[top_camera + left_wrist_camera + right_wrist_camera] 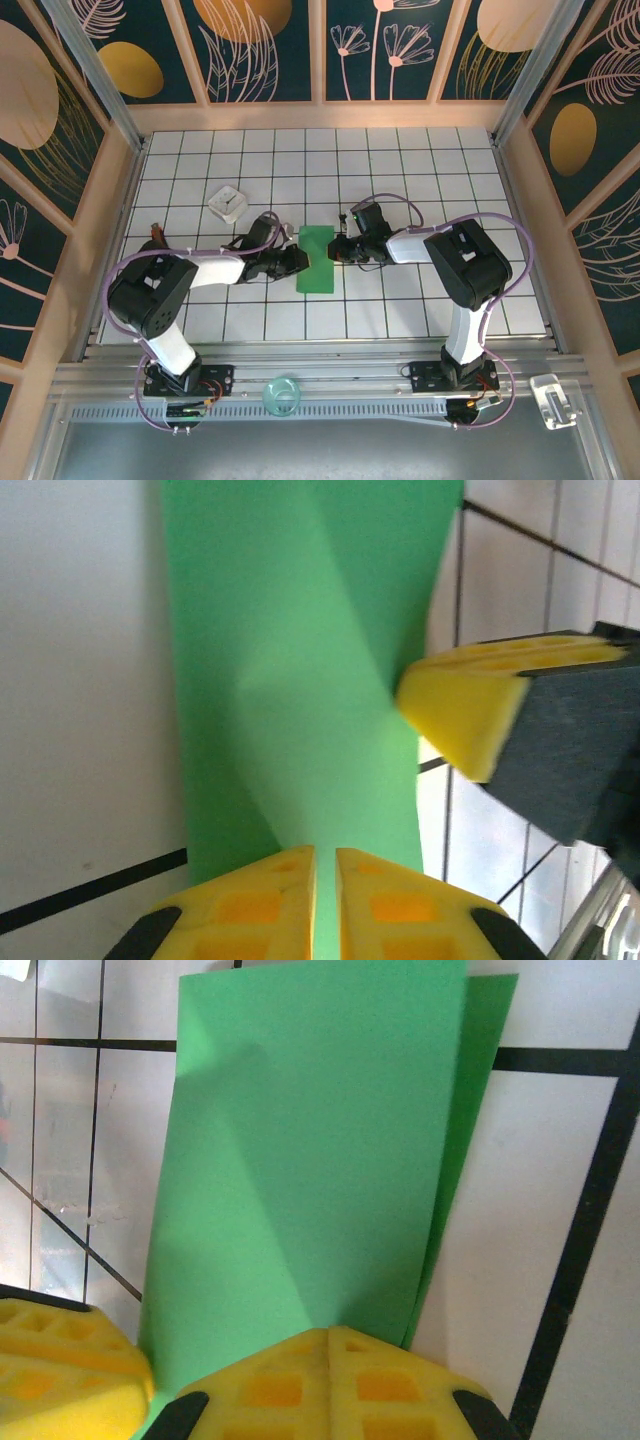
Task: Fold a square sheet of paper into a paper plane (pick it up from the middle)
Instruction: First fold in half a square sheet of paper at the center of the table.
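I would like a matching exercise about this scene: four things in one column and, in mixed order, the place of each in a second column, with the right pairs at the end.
Things
1. bright-green folded paper sheet
2. small white square clock
3. left claw
4. right claw

Places
A. at the right edge of the green sheet
B. on the white tiled table, farther back and to the left of the green sheet
C. lying between the two claws
D. at the left edge of the green sheet

Pairs: 1-C, 2-B, 3-D, 4-A
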Robot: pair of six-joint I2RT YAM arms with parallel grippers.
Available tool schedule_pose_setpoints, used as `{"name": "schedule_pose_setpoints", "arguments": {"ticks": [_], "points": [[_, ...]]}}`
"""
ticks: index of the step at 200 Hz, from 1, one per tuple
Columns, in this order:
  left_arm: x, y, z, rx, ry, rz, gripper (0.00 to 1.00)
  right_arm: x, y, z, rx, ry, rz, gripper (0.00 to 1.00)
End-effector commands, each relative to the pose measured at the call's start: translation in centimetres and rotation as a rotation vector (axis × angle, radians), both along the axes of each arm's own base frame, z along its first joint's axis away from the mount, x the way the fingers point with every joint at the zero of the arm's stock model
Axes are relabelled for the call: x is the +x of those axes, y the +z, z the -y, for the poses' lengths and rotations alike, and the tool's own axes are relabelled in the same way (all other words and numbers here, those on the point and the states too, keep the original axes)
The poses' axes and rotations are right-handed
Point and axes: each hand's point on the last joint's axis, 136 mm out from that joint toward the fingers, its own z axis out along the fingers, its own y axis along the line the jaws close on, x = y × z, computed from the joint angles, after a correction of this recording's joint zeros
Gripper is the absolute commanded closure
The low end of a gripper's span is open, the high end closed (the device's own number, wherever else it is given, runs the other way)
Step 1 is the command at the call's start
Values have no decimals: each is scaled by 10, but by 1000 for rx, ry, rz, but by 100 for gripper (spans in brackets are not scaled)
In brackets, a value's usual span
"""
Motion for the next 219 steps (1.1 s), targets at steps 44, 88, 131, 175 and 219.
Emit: {"name": "schedule_pose_setpoints", "arguments": {"ticks": [44, 88, 131, 175, 219], "points": [[-11, -18, -21, 39, 38, -43, 87, -33, -67, 55, -269, -71, -162, 100], [-17, -28, -24, 49, 41, -67, 88, -34, -67, 55, -269, -70, -162, 100], [-25, -39, -36, 109, 44, -83, 90, -34, -64, 55, -266, -71, -155, 100], [-41, -61, -48, 180, 13, -135, 96, -18, -26, 32, -152, -38, -81, 100], [-47, -67, -50, 216, -33, -158, 100, 1, 38, 9, -14, -8, 33, 88]]}}
